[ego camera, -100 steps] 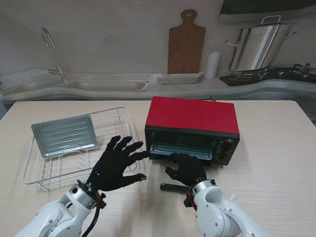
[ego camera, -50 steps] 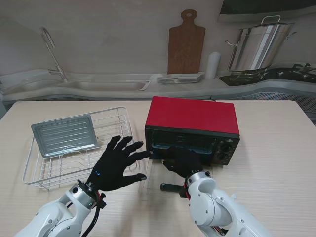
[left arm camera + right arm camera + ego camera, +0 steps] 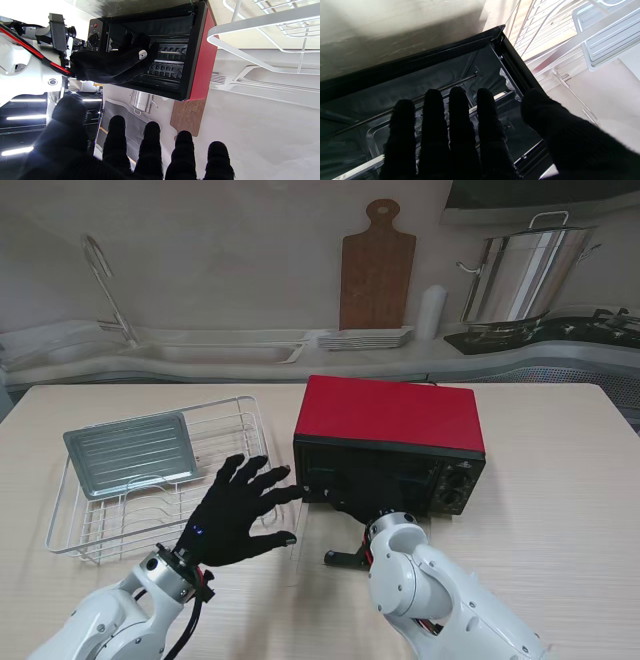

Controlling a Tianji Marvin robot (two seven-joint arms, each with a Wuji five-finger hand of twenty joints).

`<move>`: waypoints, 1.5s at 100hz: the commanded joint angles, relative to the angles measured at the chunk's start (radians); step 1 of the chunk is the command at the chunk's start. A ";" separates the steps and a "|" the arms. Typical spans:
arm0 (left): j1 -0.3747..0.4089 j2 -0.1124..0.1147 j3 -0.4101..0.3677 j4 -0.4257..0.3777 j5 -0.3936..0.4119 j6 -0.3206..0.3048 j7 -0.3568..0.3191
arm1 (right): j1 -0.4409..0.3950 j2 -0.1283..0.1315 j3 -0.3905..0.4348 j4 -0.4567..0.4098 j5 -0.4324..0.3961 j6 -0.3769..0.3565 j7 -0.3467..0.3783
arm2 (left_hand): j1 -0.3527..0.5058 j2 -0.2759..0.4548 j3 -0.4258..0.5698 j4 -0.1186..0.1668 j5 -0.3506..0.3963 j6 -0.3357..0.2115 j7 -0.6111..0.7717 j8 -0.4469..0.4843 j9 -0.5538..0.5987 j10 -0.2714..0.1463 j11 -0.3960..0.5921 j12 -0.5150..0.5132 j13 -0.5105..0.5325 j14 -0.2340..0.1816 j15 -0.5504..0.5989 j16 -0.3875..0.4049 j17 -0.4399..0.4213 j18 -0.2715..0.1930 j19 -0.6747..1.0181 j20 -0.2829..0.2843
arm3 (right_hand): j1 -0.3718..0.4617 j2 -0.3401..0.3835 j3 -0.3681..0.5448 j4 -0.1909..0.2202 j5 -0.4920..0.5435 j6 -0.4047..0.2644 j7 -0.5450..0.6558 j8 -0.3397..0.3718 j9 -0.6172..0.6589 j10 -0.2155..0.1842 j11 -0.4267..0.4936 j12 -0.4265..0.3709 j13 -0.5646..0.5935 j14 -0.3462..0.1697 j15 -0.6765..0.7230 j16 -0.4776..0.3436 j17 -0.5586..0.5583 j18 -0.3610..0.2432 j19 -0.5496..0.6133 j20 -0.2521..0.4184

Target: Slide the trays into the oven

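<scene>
Inside boxy red oven [image 3: 389, 415], ribbed metal tray [image 3: 373, 135].

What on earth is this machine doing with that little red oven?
The robot is loading baking trays into the red oven, whose door is open. Its right hand reaches flat-fingered into the oven's mouth against a tray that sits inside. Its left hand hovers open, holding nothing, beside the white dish rack. A second tray rests on that rack, not yet loaded.
</scene>
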State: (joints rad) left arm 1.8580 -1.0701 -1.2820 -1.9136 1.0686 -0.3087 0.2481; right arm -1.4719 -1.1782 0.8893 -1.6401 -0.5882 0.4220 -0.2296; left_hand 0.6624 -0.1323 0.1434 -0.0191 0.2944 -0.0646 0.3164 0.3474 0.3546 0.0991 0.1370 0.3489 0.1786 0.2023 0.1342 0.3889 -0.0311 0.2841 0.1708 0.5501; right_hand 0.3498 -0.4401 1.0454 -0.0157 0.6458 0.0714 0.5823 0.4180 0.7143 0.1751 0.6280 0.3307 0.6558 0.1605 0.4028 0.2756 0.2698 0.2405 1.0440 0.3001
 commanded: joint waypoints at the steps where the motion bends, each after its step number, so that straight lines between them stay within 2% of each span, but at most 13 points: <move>1: 0.011 -0.003 -0.004 -0.014 0.002 0.003 -0.019 | 0.015 -0.016 -0.008 0.010 0.001 0.009 0.011 | 0.002 0.048 -0.029 0.027 -0.019 -0.010 -0.012 0.002 -0.025 -0.023 -0.015 -0.024 -0.021 -0.025 -0.027 -0.010 -0.013 -0.022 -0.043 -0.018 | -0.062 0.014 -0.024 0.038 -0.022 -0.023 0.014 0.017 -0.035 -0.032 0.007 0.010 -0.034 -0.030 0.010 0.011 -0.013 -0.002 0.019 0.011; 52: 0.026 -0.003 -0.015 -0.023 0.010 0.005 -0.016 | 0.082 -0.037 -0.046 0.075 0.025 0.055 -0.005 | 0.002 0.048 -0.031 0.027 -0.019 -0.010 -0.012 0.002 -0.023 -0.023 -0.015 -0.025 -0.021 -0.025 -0.027 -0.010 -0.013 -0.022 -0.043 -0.018 | -0.068 0.018 -0.026 0.043 -0.030 -0.032 0.016 0.025 -0.040 -0.042 0.007 0.009 -0.038 -0.037 0.007 0.010 -0.022 -0.005 0.016 0.012; 70: 0.026 -0.003 -0.017 -0.022 0.009 0.004 -0.015 | 0.073 -0.033 -0.041 0.069 0.024 0.049 -0.001 | 0.003 0.048 -0.031 0.027 -0.018 -0.009 -0.012 0.002 -0.023 -0.021 -0.015 -0.025 -0.020 -0.025 -0.027 -0.010 -0.013 -0.022 -0.043 -0.018 | -0.069 0.019 -0.028 0.044 -0.029 -0.032 0.018 0.027 -0.038 -0.043 0.008 0.010 -0.035 -0.036 0.010 0.011 -0.021 -0.005 0.017 0.013; 85: 0.026 -0.004 -0.016 -0.021 0.003 0.001 -0.016 | 0.029 -0.020 -0.018 0.032 0.020 0.021 0.015 | 0.003 0.049 -0.031 0.027 -0.020 -0.009 -0.013 0.002 -0.024 -0.021 -0.015 -0.025 -0.021 -0.024 -0.027 -0.010 -0.013 -0.022 -0.043 -0.018 | -0.069 0.019 -0.029 0.045 -0.031 -0.031 0.016 0.027 -0.040 -0.041 0.008 0.010 -0.037 -0.035 0.012 0.012 -0.021 -0.004 0.019 0.015; 99: 0.030 -0.006 -0.015 -0.020 -0.005 0.001 -0.011 | -0.047 -0.003 0.024 -0.028 0.011 -0.029 0.030 | 0.004 0.047 -0.031 0.028 -0.019 -0.008 -0.012 0.002 -0.022 -0.020 -0.014 -0.024 -0.021 -0.024 -0.027 -0.010 -0.013 -0.021 -0.043 -0.018 | -0.070 0.023 -0.033 0.044 -0.037 -0.030 0.012 0.026 -0.044 -0.039 0.007 0.009 -0.039 -0.036 0.012 0.012 -0.024 -0.005 0.020 0.015; 113: 0.034 -0.007 -0.014 -0.020 -0.013 0.005 -0.010 | -0.151 0.012 0.084 -0.100 -0.006 -0.116 0.028 | 0.004 0.048 -0.030 0.028 -0.024 -0.003 -0.015 0.001 -0.021 -0.019 -0.014 -0.024 -0.021 -0.024 -0.027 -0.010 -0.013 -0.022 -0.042 -0.018 | -0.069 0.026 -0.039 0.044 -0.053 -0.026 -0.006 0.017 -0.054 -0.039 -0.001 0.006 -0.044 -0.035 0.009 0.011 -0.024 -0.003 0.021 0.016; 132: 0.036 -0.009 -0.004 -0.015 -0.033 0.012 -0.017 | -0.288 0.021 0.171 -0.198 -0.017 -0.252 -0.009 | 0.003 0.049 -0.030 0.028 -0.056 0.018 -0.031 -0.007 -0.031 -0.018 -0.015 -0.024 -0.022 -0.024 -0.027 -0.009 -0.014 -0.023 -0.043 -0.017 | -0.066 0.030 -0.053 0.048 -0.110 -0.018 -0.092 -0.052 -0.102 -0.046 -0.064 -0.020 -0.086 -0.043 -0.045 -0.015 -0.043 -0.004 0.002 0.008; 150: 0.038 -0.013 0.012 -0.004 -0.061 0.035 -0.013 | -0.389 0.023 0.240 -0.261 -0.018 -0.370 -0.046 | 0.001 0.053 -0.032 0.028 -0.097 0.052 -0.053 -0.020 -0.044 -0.010 -0.011 -0.022 -0.028 -0.026 -0.028 -0.009 -0.015 -0.025 -0.042 -0.017 | -0.064 0.027 -0.055 0.050 -0.188 -0.001 -0.145 -0.120 -0.181 -0.047 -0.130 -0.046 -0.159 -0.062 -0.124 -0.053 -0.092 -0.014 -0.062 -0.023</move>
State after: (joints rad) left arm 1.8851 -1.0720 -1.2757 -1.9199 1.0171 -0.2834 0.2480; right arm -1.8315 -1.1582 1.1267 -1.8820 -0.6022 0.0620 -0.2826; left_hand 0.6624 -0.1230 0.1437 -0.0191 0.2418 -0.0287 0.2711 0.3474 0.3546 0.0990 0.1371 0.3489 0.1787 0.2023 0.1342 0.3889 -0.0311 0.2840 0.1708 0.5501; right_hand 0.3253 -0.4213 1.0246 -0.0042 0.5131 0.0704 0.4607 0.3189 0.5732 0.1516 0.5125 0.3024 0.5659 0.1268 0.3094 0.2378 0.2037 0.2417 1.0064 0.2919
